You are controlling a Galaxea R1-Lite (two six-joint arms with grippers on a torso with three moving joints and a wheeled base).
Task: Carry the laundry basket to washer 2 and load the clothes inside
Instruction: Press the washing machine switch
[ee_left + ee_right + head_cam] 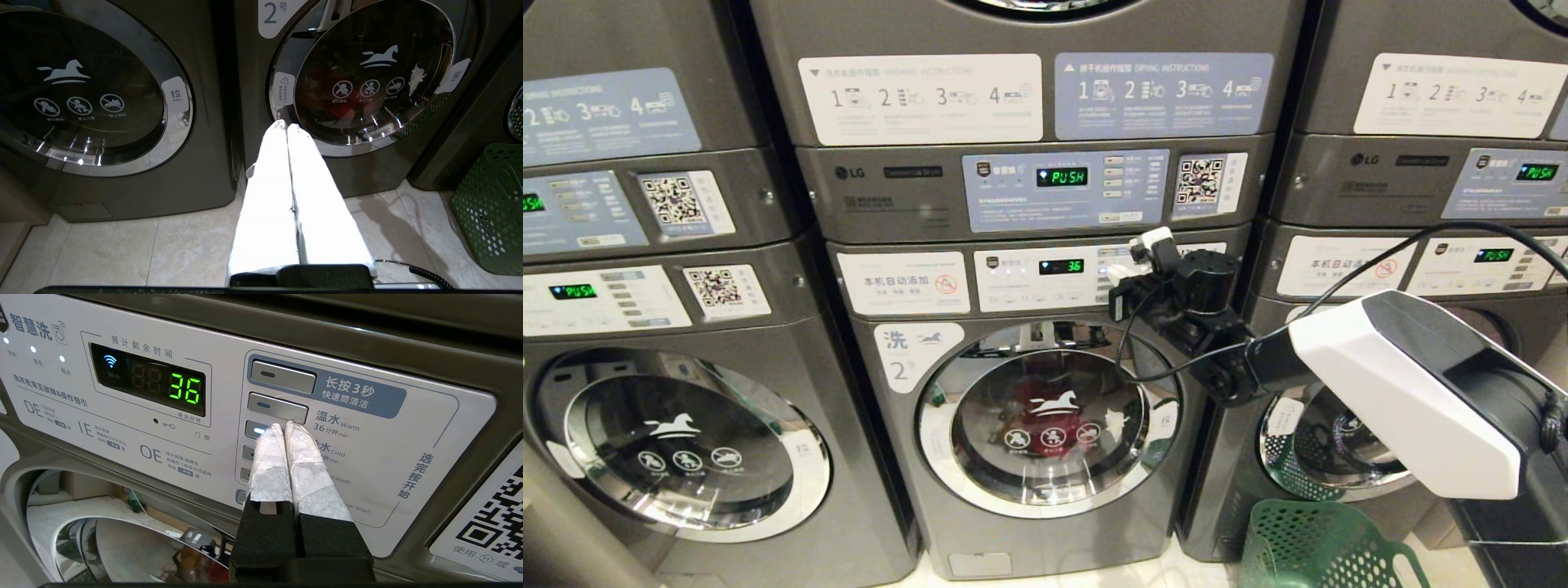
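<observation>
Right tool (284, 426) together at washer 2 (1045, 425) panel edge | laundry basket (1319, 547) right | left tool (287, 127) together

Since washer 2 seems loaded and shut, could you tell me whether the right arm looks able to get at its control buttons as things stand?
Probably yes: the right gripper, shut, has its tips at the column of buttons on washer 2, with nothing between them. Contact itself isn't certain.
</observation>
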